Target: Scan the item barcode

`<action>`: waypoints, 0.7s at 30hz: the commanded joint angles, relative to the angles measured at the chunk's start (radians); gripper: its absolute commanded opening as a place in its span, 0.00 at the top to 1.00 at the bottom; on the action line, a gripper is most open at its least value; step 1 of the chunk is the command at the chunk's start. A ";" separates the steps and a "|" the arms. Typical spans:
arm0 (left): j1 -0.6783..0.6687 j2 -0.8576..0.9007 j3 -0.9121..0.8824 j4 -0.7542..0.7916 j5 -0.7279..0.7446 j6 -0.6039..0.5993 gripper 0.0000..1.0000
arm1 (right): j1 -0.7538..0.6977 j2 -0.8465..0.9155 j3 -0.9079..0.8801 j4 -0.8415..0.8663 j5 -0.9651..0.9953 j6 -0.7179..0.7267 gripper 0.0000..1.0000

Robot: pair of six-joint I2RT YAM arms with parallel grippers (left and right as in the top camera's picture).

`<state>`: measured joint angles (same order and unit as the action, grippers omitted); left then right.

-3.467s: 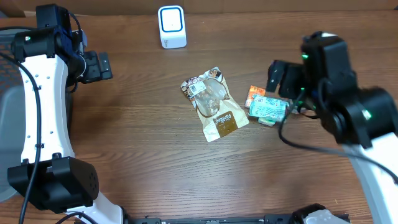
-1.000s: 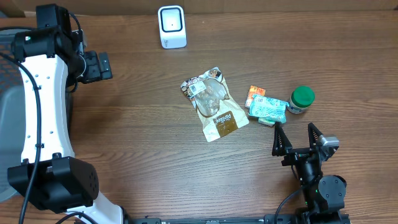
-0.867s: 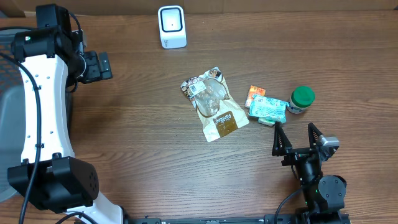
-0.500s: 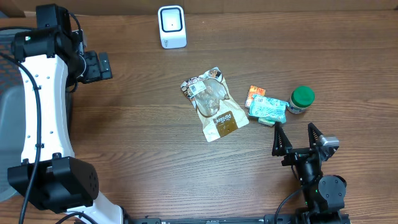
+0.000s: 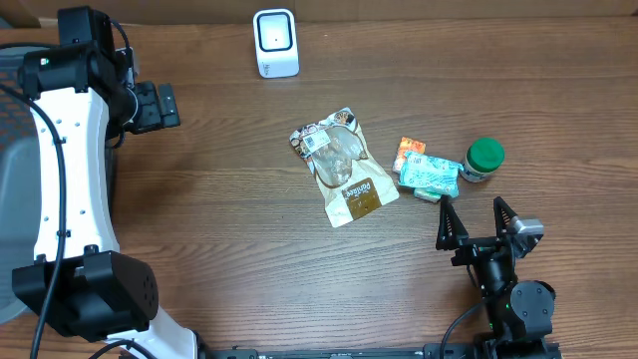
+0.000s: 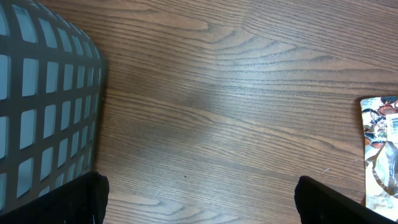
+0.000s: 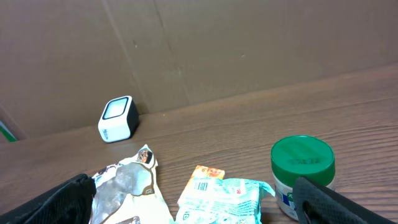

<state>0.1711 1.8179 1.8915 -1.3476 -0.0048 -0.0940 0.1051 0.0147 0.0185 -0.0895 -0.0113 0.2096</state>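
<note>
The left gripper (image 5: 171,106) and right gripper (image 5: 473,211) gape wide, empty; the scanner (image 5: 275,42) stands at the table's (image 5: 219,249) far edge.

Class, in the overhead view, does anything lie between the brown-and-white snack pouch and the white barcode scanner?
Nothing visible does. Only bare wooden table separates the brown-and-white snack pouch from the white barcode scanner; the small orange box, teal packet and green-lidded jar sit beside the pouch, off that line.

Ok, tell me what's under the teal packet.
An orange box sticks out from under the teal packet. The rest of the box is covered.
</note>
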 commanded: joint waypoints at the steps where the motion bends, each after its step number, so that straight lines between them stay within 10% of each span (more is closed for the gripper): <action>1: -0.002 0.000 0.008 -0.002 -0.006 0.013 0.00 | -0.005 -0.012 -0.011 0.005 0.002 -0.002 0.00; 21: -0.089 -0.261 0.007 -0.002 -0.006 0.013 0.00 | -0.005 -0.012 -0.011 0.005 0.002 -0.002 0.00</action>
<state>0.1127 1.6794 1.8912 -1.3472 -0.0048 -0.0937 0.1051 0.0147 0.0185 -0.0891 -0.0109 0.2092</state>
